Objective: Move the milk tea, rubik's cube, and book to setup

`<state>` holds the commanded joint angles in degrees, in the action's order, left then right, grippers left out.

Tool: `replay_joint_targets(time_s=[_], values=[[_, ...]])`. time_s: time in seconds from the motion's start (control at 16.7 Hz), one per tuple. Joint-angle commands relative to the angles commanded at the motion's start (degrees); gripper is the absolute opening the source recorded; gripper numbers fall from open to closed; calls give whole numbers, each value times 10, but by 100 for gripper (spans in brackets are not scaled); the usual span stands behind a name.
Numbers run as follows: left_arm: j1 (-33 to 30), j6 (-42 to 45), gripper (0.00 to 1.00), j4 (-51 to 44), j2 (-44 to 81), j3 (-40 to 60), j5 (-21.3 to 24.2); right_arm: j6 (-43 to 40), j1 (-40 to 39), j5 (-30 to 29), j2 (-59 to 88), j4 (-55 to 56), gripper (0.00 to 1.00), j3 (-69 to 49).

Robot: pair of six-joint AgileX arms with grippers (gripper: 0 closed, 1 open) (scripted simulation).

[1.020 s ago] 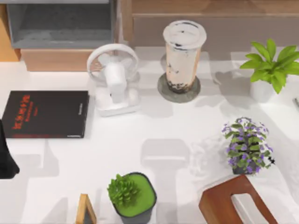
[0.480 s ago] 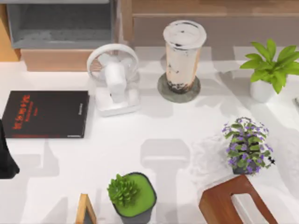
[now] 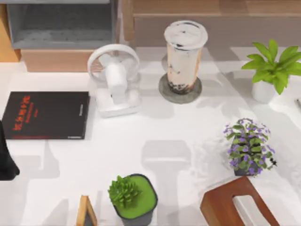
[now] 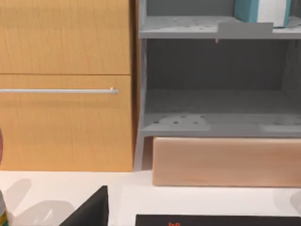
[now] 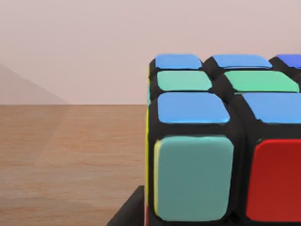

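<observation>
The milk tea stands upright on a round grey coaster at the back middle of the table, to the right of a white fan. A teal and white box stands on the top shelf of the grey shelf unit. The rubik's cube shows very close in the right wrist view, held in front of a wooden surface, with a dark part of my right gripper just below it. My left arm is parked at the table's left edge.
A flat black book with red lettering lies at the left. A green potted succulent and a wooden piece stand at the front. A purple flower pot and a leafy plant are on the right.
Faint shadows at the table's back right have shifted slightly. No object on the table has moved.
</observation>
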<state>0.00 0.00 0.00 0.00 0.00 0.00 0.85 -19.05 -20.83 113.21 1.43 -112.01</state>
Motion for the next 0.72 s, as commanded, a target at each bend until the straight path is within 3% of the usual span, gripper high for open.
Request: replay_joint_targets(time_s=[0.24, 0.72], values=[[0, 0, 100, 0, 0, 0, 0, -1, 0, 1, 3, -3, 0, -2], [0, 0, 100, 0, 0, 0, 0, -1, 0, 1, 3, -3, 60, -2]])
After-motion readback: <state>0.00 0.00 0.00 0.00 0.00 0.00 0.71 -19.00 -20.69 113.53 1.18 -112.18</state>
